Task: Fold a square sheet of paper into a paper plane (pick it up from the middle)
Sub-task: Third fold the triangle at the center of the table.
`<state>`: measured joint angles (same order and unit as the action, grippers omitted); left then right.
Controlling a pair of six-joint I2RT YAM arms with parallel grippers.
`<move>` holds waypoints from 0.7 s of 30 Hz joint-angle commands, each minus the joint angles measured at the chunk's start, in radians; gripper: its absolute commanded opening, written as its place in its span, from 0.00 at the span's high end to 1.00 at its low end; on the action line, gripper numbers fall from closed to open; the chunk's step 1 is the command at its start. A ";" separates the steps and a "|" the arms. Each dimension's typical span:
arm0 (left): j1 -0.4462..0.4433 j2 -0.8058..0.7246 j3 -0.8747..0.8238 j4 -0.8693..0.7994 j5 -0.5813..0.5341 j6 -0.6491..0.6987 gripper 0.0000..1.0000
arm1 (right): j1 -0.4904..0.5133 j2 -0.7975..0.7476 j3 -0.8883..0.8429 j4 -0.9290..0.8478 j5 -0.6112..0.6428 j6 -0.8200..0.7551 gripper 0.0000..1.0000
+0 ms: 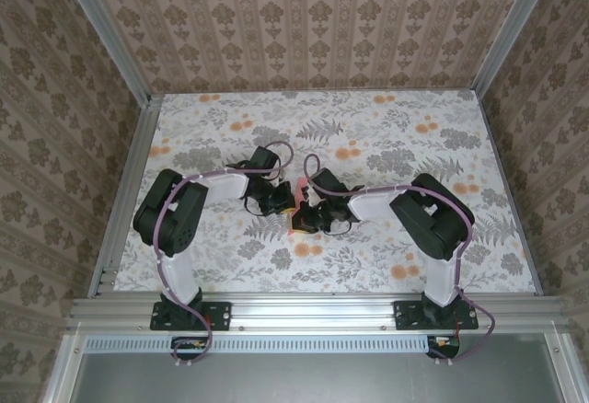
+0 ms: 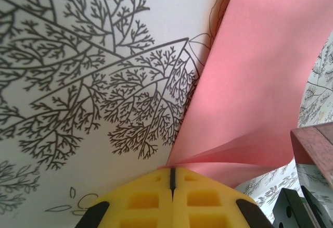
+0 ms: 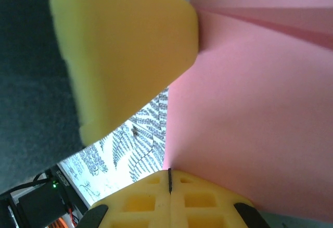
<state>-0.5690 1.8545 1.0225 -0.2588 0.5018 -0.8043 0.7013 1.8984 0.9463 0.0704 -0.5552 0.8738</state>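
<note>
Yellow foam fingers [image 2: 140,202] of left gripper [image 2: 171,178] and right gripper [image 3: 169,178] are closed, each pinching the thin salmon-pink square sheet of paper [image 2: 255,82] fanning beyond their tips. It is probably light, limp and tearable, so grip near creases.

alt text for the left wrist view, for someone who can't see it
The left hand, yellow-tipped and shut at bottom centre, pinches the edge of the pink square sheet of paper, which curves up the right side. Behind is a white table cover printed with grey fern branches.
</note>
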 commanded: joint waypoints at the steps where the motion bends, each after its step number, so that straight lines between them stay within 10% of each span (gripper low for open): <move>1: -0.009 0.018 -0.039 -0.033 -0.063 -0.022 0.99 | 0.021 -0.037 -0.027 0.051 -0.026 0.005 0.97; 21: -0.011 0.008 -0.077 0.010 -0.065 -0.036 0.99 | 0.025 -0.039 -0.002 -0.037 0.024 0.005 0.96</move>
<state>-0.5709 1.8420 0.9871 -0.1959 0.5049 -0.8349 0.7284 1.9053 0.9386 0.0940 -0.5587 0.8890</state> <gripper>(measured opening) 0.053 0.055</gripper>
